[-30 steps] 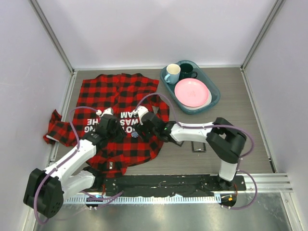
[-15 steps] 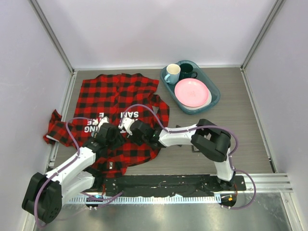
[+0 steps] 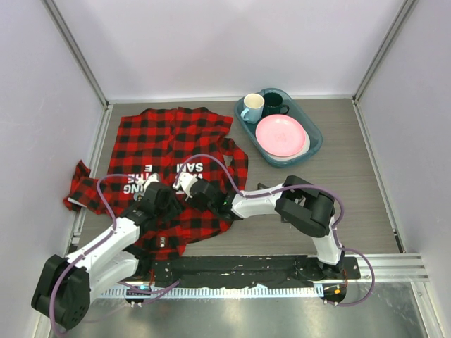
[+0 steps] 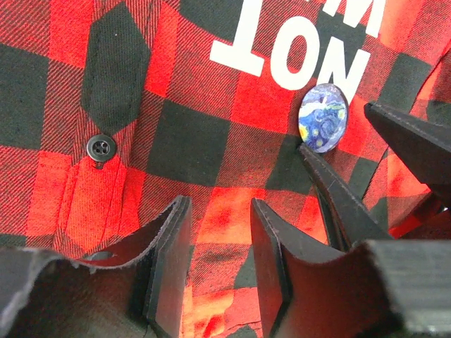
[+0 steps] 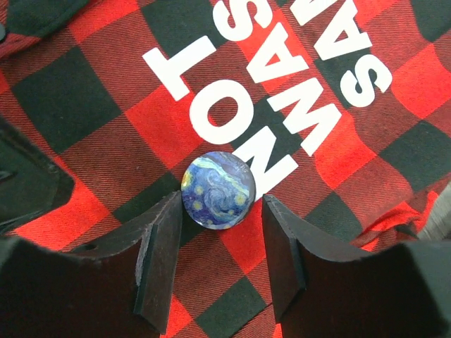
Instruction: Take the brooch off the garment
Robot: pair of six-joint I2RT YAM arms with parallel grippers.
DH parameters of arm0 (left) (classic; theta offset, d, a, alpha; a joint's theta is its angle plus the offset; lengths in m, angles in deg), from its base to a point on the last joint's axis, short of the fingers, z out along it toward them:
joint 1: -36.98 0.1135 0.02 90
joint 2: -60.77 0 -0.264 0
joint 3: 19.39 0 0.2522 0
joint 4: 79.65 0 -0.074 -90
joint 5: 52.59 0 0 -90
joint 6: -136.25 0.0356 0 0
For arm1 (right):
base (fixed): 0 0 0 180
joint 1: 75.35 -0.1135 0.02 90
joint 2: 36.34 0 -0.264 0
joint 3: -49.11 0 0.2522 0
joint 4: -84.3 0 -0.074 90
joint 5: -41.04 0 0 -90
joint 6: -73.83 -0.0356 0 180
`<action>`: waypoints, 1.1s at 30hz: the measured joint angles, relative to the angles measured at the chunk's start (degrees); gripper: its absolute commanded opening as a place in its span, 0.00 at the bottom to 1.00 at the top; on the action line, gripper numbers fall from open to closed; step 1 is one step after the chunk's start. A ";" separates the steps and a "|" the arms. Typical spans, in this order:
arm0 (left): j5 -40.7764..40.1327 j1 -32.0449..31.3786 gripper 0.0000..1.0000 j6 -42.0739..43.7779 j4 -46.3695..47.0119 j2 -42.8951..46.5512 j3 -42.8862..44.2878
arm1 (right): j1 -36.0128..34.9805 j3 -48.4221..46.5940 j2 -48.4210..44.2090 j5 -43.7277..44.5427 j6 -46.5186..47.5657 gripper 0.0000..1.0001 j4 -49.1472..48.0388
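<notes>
We see the shirt spread on the grey wood-grain table. It is soft twill flannel in red and black checks with white block letters printed on it, and one sleeve is bunched at its left edge. The brooch is pinned to the shirt just beside the N of "NOT". It is a round, glossy disc painted with blue swirls and yellow spots, and its face hides the pin and back.

The right gripper has its flat black fingers spread, one on each side of the brooch's lower half. We cannot tell whether either finger touches the rim. The left gripper also has its fingers apart, matte and rough-edged, close over the cloth and holding nothing. A dark four-hole button lies to their left.

From above, both grippers crowd together over the lettering and cover the brooch. At the far right a teal tray with rounded corners holds a pink plate, a pale mug and a dark mug.
</notes>
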 measured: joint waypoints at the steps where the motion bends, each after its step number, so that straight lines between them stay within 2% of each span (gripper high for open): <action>1: 0.02 0.00 0.42 0.00 -0.02 0.28 -0.20 | -0.02 0.00 0.04 0.46 0.07 0.50 -0.26; 14: -0.02 0.00 0.42 0.02 -0.90 4.76 -1.77 | 0.00 0.42 0.04 3.91 0.87 0.28 -2.51; 25: 2.23 0.00 0.43 0.28 -1.77 2.29 2.12 | 0.39 2.10 -0.94 3.91 0.04 0.02 -4.76; 33: 4.17 0.00 0.44 0.42 -0.48 -1.99 5.68 | 1.68 3.67 -2.84 2.56 -2.51 0.01 -6.38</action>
